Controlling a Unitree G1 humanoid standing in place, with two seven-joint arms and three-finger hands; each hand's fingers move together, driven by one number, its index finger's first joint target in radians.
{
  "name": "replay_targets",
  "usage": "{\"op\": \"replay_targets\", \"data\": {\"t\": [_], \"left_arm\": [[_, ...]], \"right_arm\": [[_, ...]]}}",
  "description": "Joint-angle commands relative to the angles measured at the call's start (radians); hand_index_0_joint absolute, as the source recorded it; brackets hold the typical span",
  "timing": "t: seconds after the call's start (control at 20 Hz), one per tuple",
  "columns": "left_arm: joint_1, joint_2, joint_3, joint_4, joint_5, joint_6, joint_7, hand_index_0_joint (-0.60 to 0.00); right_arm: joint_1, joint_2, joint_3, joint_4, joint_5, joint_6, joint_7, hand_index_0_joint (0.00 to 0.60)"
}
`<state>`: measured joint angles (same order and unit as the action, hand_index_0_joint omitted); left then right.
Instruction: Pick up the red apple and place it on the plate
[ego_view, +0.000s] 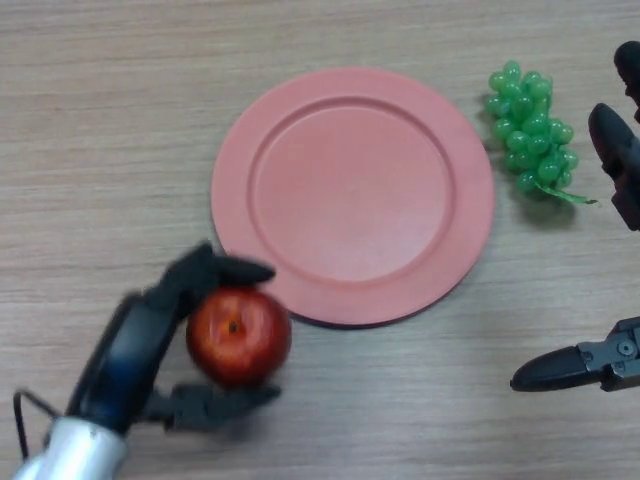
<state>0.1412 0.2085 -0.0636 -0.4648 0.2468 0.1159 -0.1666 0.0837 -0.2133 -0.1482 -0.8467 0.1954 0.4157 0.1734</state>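
A red apple (239, 335) sits at the near left, just off the near-left rim of a round pink plate (353, 192) that lies in the middle of the wooden table. My left hand (140, 345) comes in from the lower left. Its fingers curl over the top of the apple and its thumb wraps under the near side, so the hand is shut on the apple. My right hand (618, 160) shows at the right edge, fingers straight and apart, holding nothing.
A bunch of green grapes (531, 133) lies on the table just right of the plate, close to my right hand.
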Motion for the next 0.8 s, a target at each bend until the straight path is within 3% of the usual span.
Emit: {"op": "replay_targets", "data": {"t": [0.05,0.3,0.55,0.65,0.75,0.8], "left_arm": [[-0.118,0.014,0.067,-0.057,-0.088,-0.051,0.017,-0.600],[-0.427,0.005,0.015,0.276,-0.034,-0.175,0.076,-0.600],[-0.549,-0.018,-0.069,0.566,0.104,-0.402,0.132,-0.600],[-0.553,-0.018,-0.080,0.540,-0.070,-0.335,0.133,-0.600],[-0.558,-0.018,-0.077,0.545,-0.063,-0.322,0.142,-0.399],[-0.567,-0.018,-0.072,0.552,-0.047,-0.304,0.152,-0.250]], "right_arm": [[-0.012,-0.017,-0.054,-0.057,0.046,-0.135,-0.017,0.000],[-0.016,-0.022,-0.095,-0.092,0.110,-0.111,-0.017,0.000],[0.009,-0.012,-0.122,-0.105,0.125,-0.132,-0.011,0.000],[0.012,-0.010,-0.128,-0.106,0.129,-0.136,-0.019,0.000],[0.013,-0.010,-0.128,-0.108,0.130,-0.133,-0.020,0.000],[0.015,-0.010,-0.131,-0.111,0.133,-0.129,-0.020,0.000]]}}
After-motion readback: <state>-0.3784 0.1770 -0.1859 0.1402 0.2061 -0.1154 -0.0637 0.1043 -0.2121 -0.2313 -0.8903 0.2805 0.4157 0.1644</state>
